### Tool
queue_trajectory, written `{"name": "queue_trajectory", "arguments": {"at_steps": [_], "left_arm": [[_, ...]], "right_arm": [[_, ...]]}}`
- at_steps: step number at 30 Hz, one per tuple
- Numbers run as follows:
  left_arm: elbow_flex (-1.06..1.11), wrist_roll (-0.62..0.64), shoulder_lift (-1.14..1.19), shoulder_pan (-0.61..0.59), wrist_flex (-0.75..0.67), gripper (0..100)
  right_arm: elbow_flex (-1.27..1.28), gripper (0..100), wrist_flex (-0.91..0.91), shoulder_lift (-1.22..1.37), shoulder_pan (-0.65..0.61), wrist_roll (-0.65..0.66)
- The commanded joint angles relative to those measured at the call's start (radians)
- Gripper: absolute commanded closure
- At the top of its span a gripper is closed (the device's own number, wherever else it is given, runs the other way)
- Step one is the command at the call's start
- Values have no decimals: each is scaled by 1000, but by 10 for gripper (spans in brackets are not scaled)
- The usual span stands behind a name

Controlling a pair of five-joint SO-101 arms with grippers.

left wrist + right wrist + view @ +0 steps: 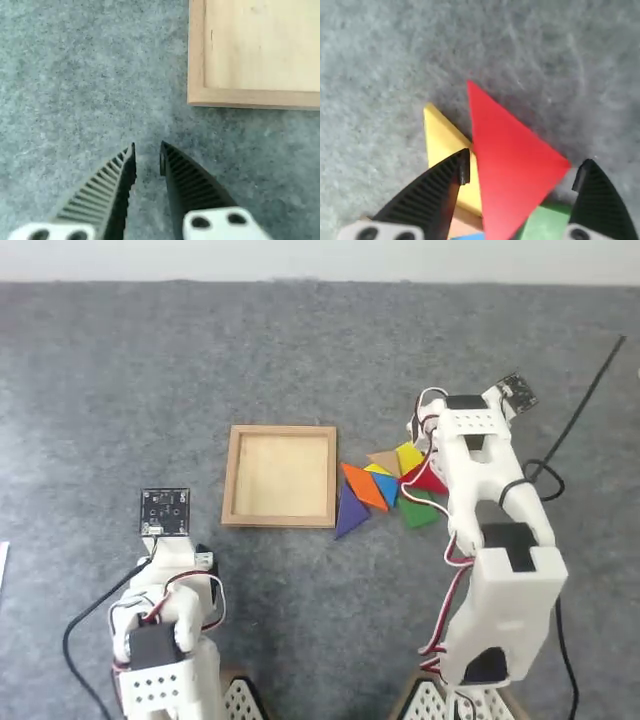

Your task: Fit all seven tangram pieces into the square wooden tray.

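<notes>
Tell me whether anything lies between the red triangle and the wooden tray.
Yes. The orange parallelogram and blue piece lie between the red triangle and the wooden tray, so a flat slide looks blocked. If it is lifted over them, nothing visible interferes.

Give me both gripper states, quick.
Left gripper: open just a crack, empty.
Right gripper: open, straddling the red triangle, not clamped on it.

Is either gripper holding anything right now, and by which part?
Nothing is held yet. The right gripper stands open astride the red triangle; the left gripper is empty.
</notes>
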Motion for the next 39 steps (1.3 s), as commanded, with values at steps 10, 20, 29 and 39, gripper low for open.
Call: {"name": "queue_trajectory", "arguments": {"at_steps": [10, 20, 29, 39], "left_arm": [[-12, 0, -18, 5, 3, 920], [-12, 0, -18, 5, 3, 920], [-12, 0, -18, 5, 3, 920], [-12, 0, -18, 5, 3, 920]], "right_arm": [[-78, 670, -15, 30, -5, 8], [-77, 670, -39, 91, 24, 241], [-106, 670, -41, 133, 25, 239], [-104, 670, 56, 128, -7, 137]]}}
